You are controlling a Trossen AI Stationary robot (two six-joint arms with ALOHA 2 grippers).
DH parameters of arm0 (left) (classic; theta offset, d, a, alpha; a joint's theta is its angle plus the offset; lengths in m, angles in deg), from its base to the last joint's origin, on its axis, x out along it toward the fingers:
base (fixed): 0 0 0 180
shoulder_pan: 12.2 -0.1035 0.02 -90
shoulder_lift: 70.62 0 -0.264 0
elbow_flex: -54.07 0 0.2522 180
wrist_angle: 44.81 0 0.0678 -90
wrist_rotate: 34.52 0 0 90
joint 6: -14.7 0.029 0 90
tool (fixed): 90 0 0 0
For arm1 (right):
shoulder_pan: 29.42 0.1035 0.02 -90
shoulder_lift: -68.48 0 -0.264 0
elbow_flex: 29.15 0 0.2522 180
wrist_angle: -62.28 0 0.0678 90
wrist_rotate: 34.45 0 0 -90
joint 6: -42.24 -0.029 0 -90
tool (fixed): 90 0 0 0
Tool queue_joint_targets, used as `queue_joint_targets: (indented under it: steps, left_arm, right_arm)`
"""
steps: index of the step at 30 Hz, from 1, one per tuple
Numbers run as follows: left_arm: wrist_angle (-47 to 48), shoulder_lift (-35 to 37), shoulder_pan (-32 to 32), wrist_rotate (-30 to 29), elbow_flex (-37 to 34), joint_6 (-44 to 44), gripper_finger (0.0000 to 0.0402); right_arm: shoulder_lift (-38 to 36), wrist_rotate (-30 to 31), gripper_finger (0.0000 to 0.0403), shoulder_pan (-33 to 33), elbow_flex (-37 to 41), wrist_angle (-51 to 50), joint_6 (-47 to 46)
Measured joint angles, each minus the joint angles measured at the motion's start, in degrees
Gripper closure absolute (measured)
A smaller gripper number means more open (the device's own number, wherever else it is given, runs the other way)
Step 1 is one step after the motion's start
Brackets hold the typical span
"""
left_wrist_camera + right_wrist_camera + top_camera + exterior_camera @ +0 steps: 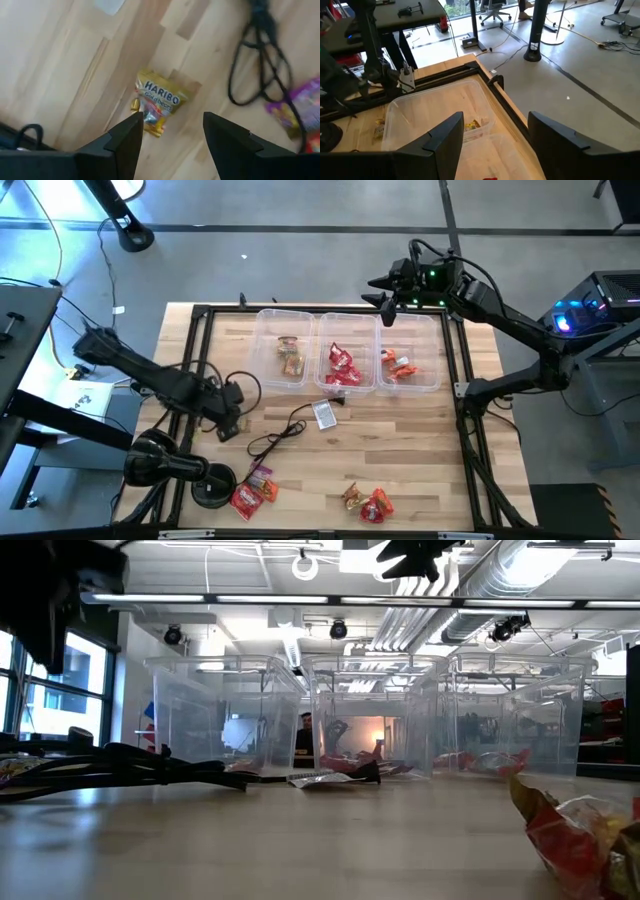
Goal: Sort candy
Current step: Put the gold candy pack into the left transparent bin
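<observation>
A small gold Haribo candy bag (157,102) lies flat on the wooden table, just ahead of my left gripper (172,122). That gripper is open, points steeply down over the table's left side (228,428), and touches nothing. Purple and red candy (255,488) lies near the front left, and more red and gold candy (368,502) at the front centre. Three clear bins stand at the far side: the left bin (285,350) holds brown-gold pieces, the middle bin (345,360) red ones, the right bin (405,365) orange-red ones. My right gripper (385,305) hangs open above the bins' far edge.
A grey tag (325,413) with a looping black cable (275,440) lies mid-table, and the cable (260,60) runs close to the left gripper. A black frame (465,410) borders the table. Bare wood lies between the bins and the front candy.
</observation>
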Motion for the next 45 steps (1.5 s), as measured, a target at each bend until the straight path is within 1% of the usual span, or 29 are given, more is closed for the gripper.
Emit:
queue_joint_targets:
  steps: [3,6,8,11,13,16,19,21,23,24,26,28,29,30,32,33,35,37,40,42,45]
  left_arm:
    - [-4.9,-1.3,-1.5,1.2,-3.8,-3.1,0.0202]
    - [-11.4,-2.1,-3.2,6.9,-8.5,-3.7,0.0202]
    - [-15.3,-2.7,-4.2,9.3,-11.2,-3.9,0.0202]
    - [-17.4,-3.8,-5.6,8.8,-13.9,-4.8,0.0202]
    - [-17.1,-4.9,-6.8,7.5,-15.4,-6.7,0.0202]
    - [-18.7,-6.5,-8.7,7.4,-17.8,-9.1,0.0202]
    - [-22.9,-8.2,-10.2,10.0,-20.0,-9.1,0.0202]
    - [-25.3,-8.6,-11.0,12.2,-20.5,-7.5,0.0203]
    - [-25.8,-8.8,-11.3,12.8,-19.6,-7.0,0.0218]
    - [-25.0,-8.6,-11.6,13.0,-19.1,-7.1,0.0233]
    - [-22.2,-7.5,-11.8,12.9,-16.5,-7.1,0.0282]
    - [-20.3,-5.8,-11.8,12.9,-13.3,-6.0,0.0349]
    - [-18.9,-4.7,-11.8,13.1,-11.7,-5.5,0.0374]
    - [-18.3,-3.2,-11.8,13.8,-10.2,-4.5,0.0386]
    - [-19.1,0.2,-11.8,16.4,-6.5,-0.8,0.0381]
    - [-19.1,2.0,-11.8,16.7,-4.4,0.1,0.0376]
    - [-17.0,5.0,-11.8,14.5,-1.3,0.2,0.0376]
    - [-16.0,6.9,-12.3,10.1,0.4,0.4,0.0386]
    - [-15.5,7.9,-12.7,4.1,0.3,0.8,0.0398]
    - [-15.1,6.8,-13.1,3.7,-1.3,0.8,0.0393]
    - [-14.5,3.7,-12.9,6.4,-4.7,0.6,0.0361]
  right_arm:
    - [0.0,0.0,0.0188,0.0,0.0,-0.1,-0.1]
    - [0.0,0.0,0.0188,0.0,0.0,-0.4,-0.1]
    - [0.0,0.0,0.0188,0.0,0.0,-0.5,-0.1]
    - [0.0,0.0,0.0188,0.0,0.0,-0.7,-0.1]
    - [0.0,0.0,0.0188,0.0,0.0,-0.7,-0.1]
    - [0.0,0.0,0.0188,0.0,0.0,-0.7,-0.1]
    - [0.0,0.0,0.0188,0.0,0.0,-0.9,-0.1]
    - [0.0,0.0,0.0188,0.0,0.0,-1.1,-0.1]
    - [0.0,0.0,0.0188,0.0,0.0,-1.4,-0.1]
    - [0.0,0.0,0.0188,0.0,0.0,-1.6,-0.1]
    - [0.0,0.2,0.0188,0.0,0.0,-2.0,-0.1]
    - [0.0,0.2,0.0188,0.0,0.0,-2.1,-0.1]
    - [0.0,0.2,0.0188,0.0,0.0,-2.2,-0.1]
    - [0.0,0.2,0.0188,0.0,0.0,-2.2,-0.1]
    - [0.0,0.2,0.0188,0.0,0.0,-2.2,-0.1]
    - [0.0,0.2,0.0188,0.0,0.0,-2.2,-0.1]
    - [0.0,0.2,0.0188,0.0,0.0,-2.2,-0.1]
    - [0.0,0.3,0.0188,0.0,0.0,-2.3,0.0]
    - [0.1,0.3,0.0188,0.0,0.0,-2.3,0.0]
    - [0.2,0.4,0.0188,0.0,0.0,-2.4,0.0]
    - [0.2,0.4,0.0188,0.0,0.0,-3.0,0.1]
